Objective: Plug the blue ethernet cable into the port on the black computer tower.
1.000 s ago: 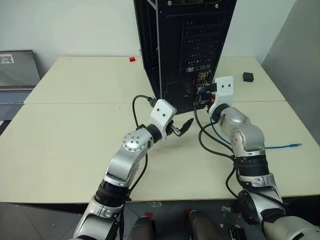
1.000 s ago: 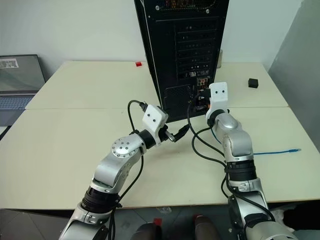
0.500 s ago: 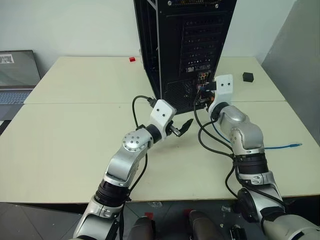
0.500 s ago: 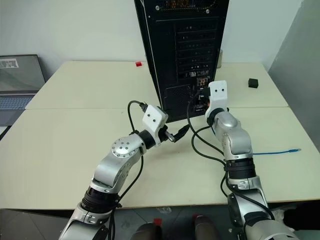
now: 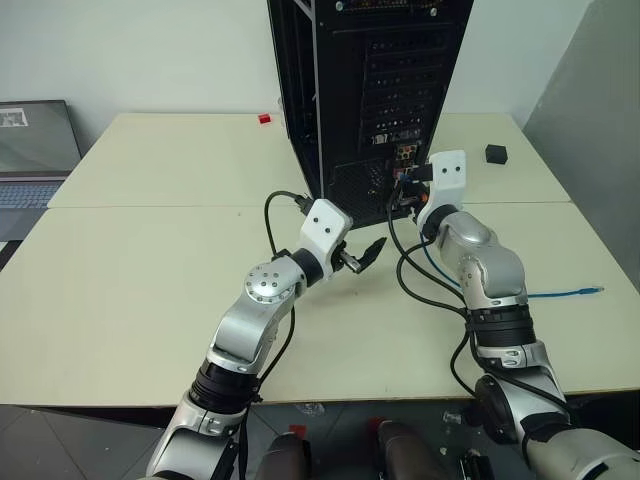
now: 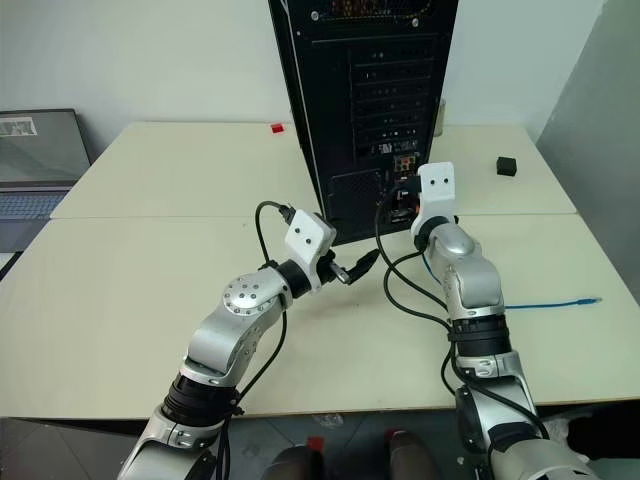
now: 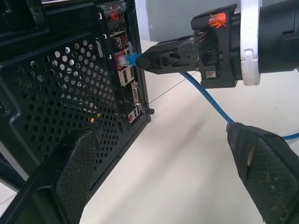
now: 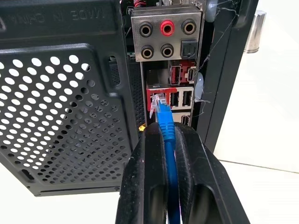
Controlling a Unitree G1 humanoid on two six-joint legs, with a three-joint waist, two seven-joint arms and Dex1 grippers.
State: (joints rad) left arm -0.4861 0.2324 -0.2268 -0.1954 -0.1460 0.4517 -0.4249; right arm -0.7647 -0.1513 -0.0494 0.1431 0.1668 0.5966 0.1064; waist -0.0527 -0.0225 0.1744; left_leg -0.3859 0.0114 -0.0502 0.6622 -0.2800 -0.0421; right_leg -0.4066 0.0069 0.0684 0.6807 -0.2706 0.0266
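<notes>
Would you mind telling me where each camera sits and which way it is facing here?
Left and right eye views: on the head, looking forward and down over both arms at the black computer tower on the table.
Left wrist view: on the left wrist, looking past its open hand at the tower's rear and the right hand.
Right wrist view: on the right wrist, looking along its shut fingers at the port.
Shared: both wrist views show the blue ethernet cable, its plug at the port.
</notes>
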